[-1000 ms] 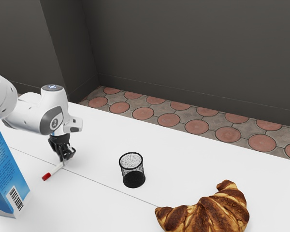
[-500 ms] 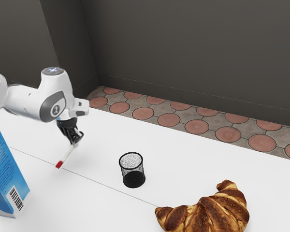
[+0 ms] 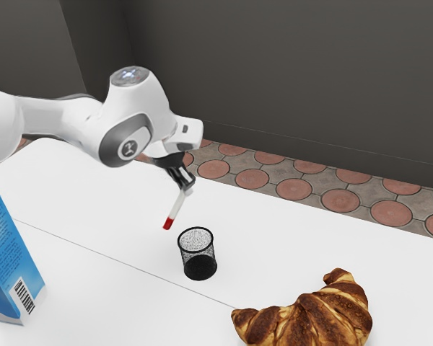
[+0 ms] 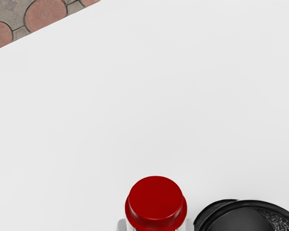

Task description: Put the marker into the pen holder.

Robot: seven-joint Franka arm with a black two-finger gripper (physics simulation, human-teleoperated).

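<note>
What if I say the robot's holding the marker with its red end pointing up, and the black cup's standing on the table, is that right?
Not quite: the exterior view shows the marker with its red end pointing down. The gripper does hold it, and the black cup does stand on the table.

Brightly lit tabletop (image 3: 94,209), dim wall (image 3: 296,65), soft gloss (rather faint) on red cap (image 4: 155,197)

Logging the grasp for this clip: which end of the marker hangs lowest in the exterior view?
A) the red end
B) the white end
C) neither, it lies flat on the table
A: the gripper holds the marker by its white end, the red end slanting downward.
</note>
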